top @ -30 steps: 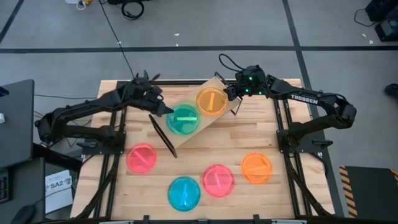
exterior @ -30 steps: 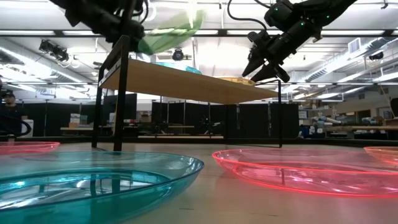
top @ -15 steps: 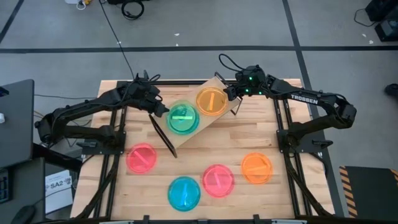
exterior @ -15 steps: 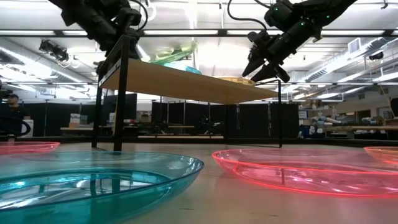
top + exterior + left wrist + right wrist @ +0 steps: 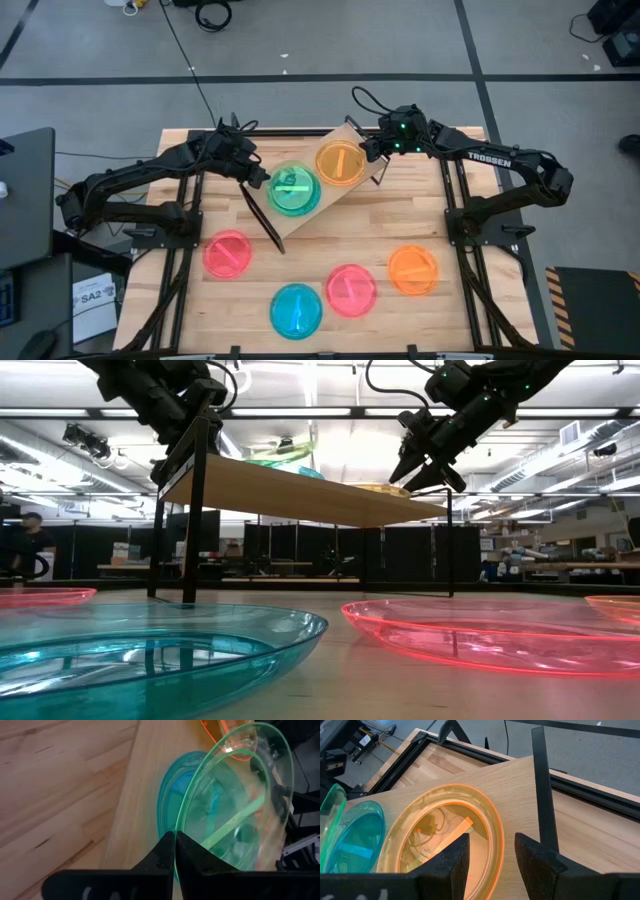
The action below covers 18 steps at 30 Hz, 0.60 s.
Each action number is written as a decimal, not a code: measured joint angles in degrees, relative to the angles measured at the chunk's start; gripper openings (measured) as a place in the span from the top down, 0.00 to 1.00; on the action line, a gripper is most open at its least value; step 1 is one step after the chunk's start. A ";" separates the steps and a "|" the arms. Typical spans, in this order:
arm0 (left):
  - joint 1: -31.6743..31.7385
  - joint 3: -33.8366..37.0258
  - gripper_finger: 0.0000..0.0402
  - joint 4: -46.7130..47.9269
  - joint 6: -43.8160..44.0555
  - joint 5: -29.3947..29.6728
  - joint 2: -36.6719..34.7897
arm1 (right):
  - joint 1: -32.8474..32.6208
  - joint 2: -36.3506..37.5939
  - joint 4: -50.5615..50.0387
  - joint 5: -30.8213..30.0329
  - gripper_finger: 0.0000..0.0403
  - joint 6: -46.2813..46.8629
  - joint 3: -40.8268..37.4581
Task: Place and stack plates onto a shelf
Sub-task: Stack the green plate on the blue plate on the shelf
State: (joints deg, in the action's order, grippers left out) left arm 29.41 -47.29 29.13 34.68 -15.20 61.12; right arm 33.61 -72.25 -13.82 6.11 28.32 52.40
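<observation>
Now lower than before, the green plate [image 5: 294, 191] nearly rests on the blue plate [image 5: 172, 795] on the shelf [image 5: 345, 200], left end effector [image 5: 262, 178] clenched on its rim; right end effector [image 5: 372, 150] parted beside the orange plate [image 5: 340, 162].

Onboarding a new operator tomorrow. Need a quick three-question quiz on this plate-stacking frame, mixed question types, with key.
1. True or false: the left hand is shut on the rim of the green plate.
2. Multiple choice: which plate lies on the shelf nearest the right hand? A) pink B) orange C) blue
3. Fill in: directly under the green plate, a ___ plate already lies on the shelf.

Key:
1. True. The left wrist view shows the fingers pinched together on the green rim.
2. B. The orange plate sits just ahead of the open right hand.
3. Blue. The blue plate shows beneath the green one in the left wrist view.
</observation>
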 joint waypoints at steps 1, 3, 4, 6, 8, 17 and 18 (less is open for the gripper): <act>0.00 0.00 0.96 -0.01 0.00 -0.02 0.00 | 0.00 0.00 0.00 0.00 0.59 0.00 0.00; 0.00 0.00 0.96 -0.01 0.00 -0.02 0.00 | 0.00 0.00 0.00 0.00 0.59 -0.01 0.00; 0.00 0.00 0.96 -0.01 0.00 -0.02 0.00 | 0.00 0.00 0.00 0.00 0.59 0.00 0.00; 0.00 0.00 0.96 -0.01 0.02 0.00 0.00 | 0.00 0.00 0.00 0.00 0.59 -0.02 0.00; 0.00 0.00 0.96 -0.03 0.02 -0.02 0.00 | 0.00 0.00 0.00 0.00 0.59 0.00 0.00; 0.00 0.00 0.95 -0.05 0.08 -0.02 0.00 | 0.00 0.00 0.00 0.00 0.59 0.00 0.00; 0.00 0.00 0.95 -0.04 0.12 -0.02 0.00 | 0.02 0.00 0.00 0.00 0.59 0.00 0.00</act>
State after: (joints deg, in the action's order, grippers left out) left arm 29.41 -47.29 29.09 34.80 -15.22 61.12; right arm 33.63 -72.25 -13.82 6.11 28.31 52.40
